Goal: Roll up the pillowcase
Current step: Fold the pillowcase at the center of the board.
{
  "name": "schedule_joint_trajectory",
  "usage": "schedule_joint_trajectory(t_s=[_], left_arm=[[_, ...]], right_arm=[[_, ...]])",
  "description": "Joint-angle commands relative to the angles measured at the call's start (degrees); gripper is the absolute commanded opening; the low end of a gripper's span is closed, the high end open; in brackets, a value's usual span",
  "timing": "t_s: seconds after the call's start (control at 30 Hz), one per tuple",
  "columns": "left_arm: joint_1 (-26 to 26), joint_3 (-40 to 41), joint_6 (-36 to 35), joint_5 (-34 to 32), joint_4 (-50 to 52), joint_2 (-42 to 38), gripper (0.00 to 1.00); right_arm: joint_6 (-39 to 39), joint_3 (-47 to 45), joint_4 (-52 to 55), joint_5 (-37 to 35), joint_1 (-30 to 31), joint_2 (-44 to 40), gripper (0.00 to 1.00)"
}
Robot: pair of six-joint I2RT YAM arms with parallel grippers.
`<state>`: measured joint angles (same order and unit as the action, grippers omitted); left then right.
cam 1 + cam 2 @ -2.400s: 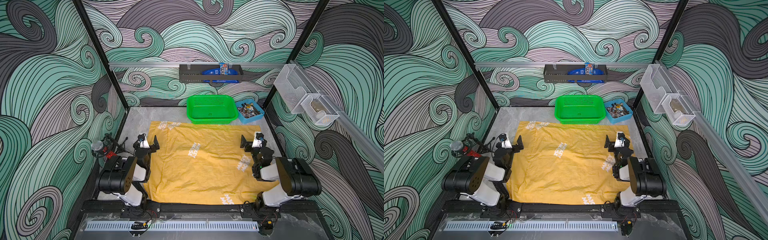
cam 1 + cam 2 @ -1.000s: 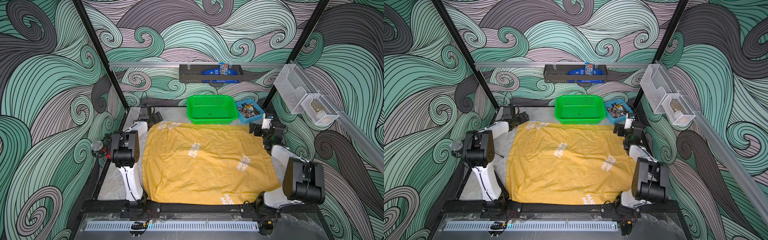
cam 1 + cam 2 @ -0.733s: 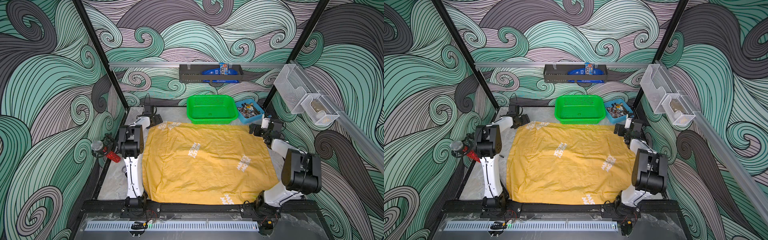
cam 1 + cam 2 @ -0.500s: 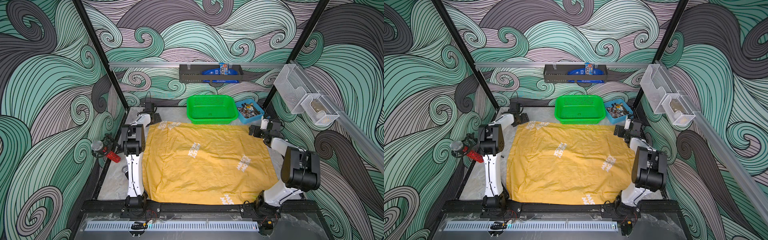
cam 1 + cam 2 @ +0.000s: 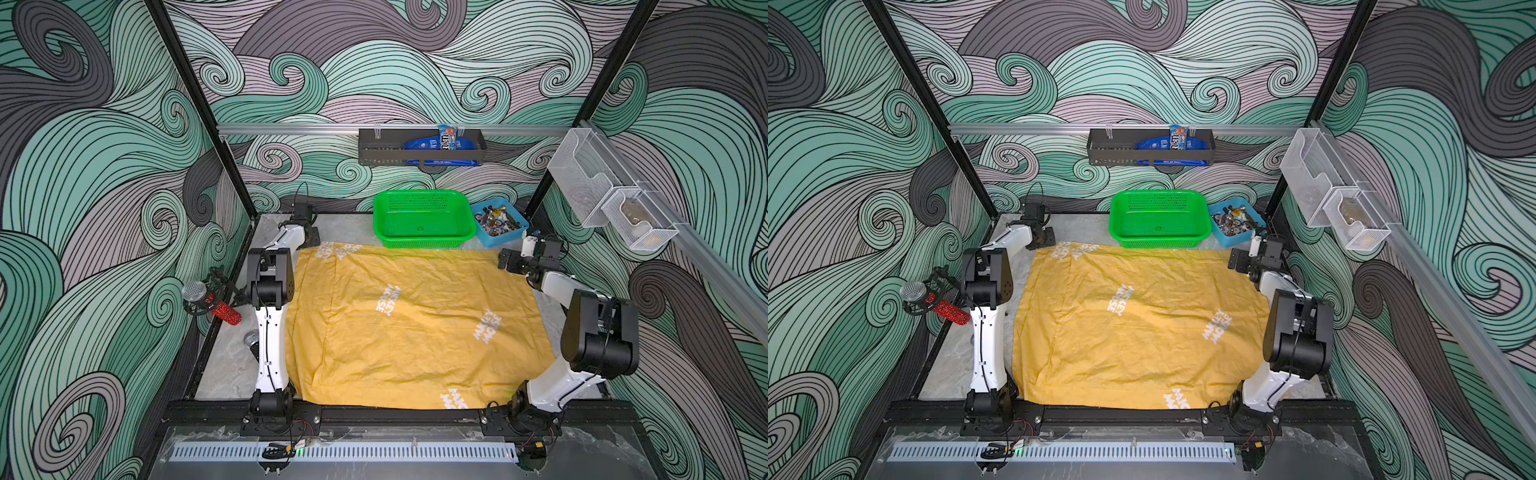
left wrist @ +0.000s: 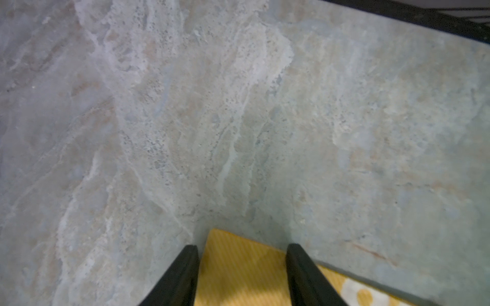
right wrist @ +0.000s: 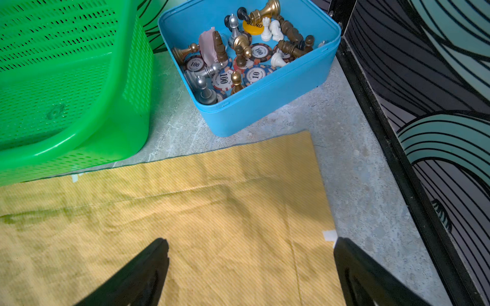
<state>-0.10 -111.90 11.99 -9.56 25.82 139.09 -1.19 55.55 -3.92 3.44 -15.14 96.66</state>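
The mustard-yellow pillowcase (image 5: 415, 324) (image 5: 1133, 328) lies spread flat and wrinkled on the marble table, white lettering facing up. My left gripper (image 5: 309, 237) (image 5: 1044, 239) is down at its far left corner. In the left wrist view that corner (image 6: 238, 270) lies between the jaws of the left gripper (image 6: 242, 247), which stand partly apart, with the cloth filling the space between them. My right gripper (image 5: 509, 262) (image 5: 1237, 259) hovers over the far right corner. In the right wrist view it (image 7: 250, 242) is wide open above the fabric (image 7: 212, 212), holding nothing.
A green basket (image 5: 422, 220) (image 7: 79, 127) and a blue box (image 5: 498, 222) (image 7: 265, 106) of chess pieces and chips stand just behind the pillowcase's far edge. A red microphone (image 5: 212, 305) hangs at the left wall. A black frame rail (image 7: 397, 159) runs close beside the right gripper.
Both arms have stretched from folded poses near the front out to the pillowcase's far corners. The left jaws have narrowed around the far left corner; the right jaws stay wide.
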Motion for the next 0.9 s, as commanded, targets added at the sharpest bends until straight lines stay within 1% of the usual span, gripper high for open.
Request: schedule_joint_trajectory(t_s=[0.0,0.1,0.2,0.37,0.53,0.67,0.8,0.87], left_arm=[[-1.24,0.38,-2.66,0.69,6.32,4.32,0.40],[-1.39,0.30,-2.55,-0.03,6.77,4.61,0.23],[-1.02,-0.48,-2.28,-1.75,7.20,3.99,0.00],[-0.45,-1.19,-1.79,-4.55,8.74,-0.47,0.00],[0.15,5.63,-3.43,-7.52,7.12,-7.08,0.00],[1.06,8.77,-4.16,-6.66,6.11,-9.35,0.00],[1.49,9.50,-4.34,-5.78,5.93,-9.54,0.00],[1.49,9.64,-4.34,-5.41,5.82,-9.46,0.00]], right_arm=[[0.75,0.93,0.63,-0.57,-0.20,0.69,1.00],[1.04,1.27,0.63,-1.10,-0.21,0.94,1.00],[0.94,1.98,0.88,-1.90,-0.35,1.55,1.00],[-1.23,5.37,0.76,-3.44,-1.82,4.39,1.00],[-4.52,11.70,1.54,-0.96,-3.06,10.75,1.00],[-5.02,19.26,5.87,-0.12,-2.72,18.09,0.98],[-3.72,26.64,9.03,-3.05,-1.92,23.97,0.95],[-3.14,30.53,11.24,-3.04,-1.76,26.30,0.93]])
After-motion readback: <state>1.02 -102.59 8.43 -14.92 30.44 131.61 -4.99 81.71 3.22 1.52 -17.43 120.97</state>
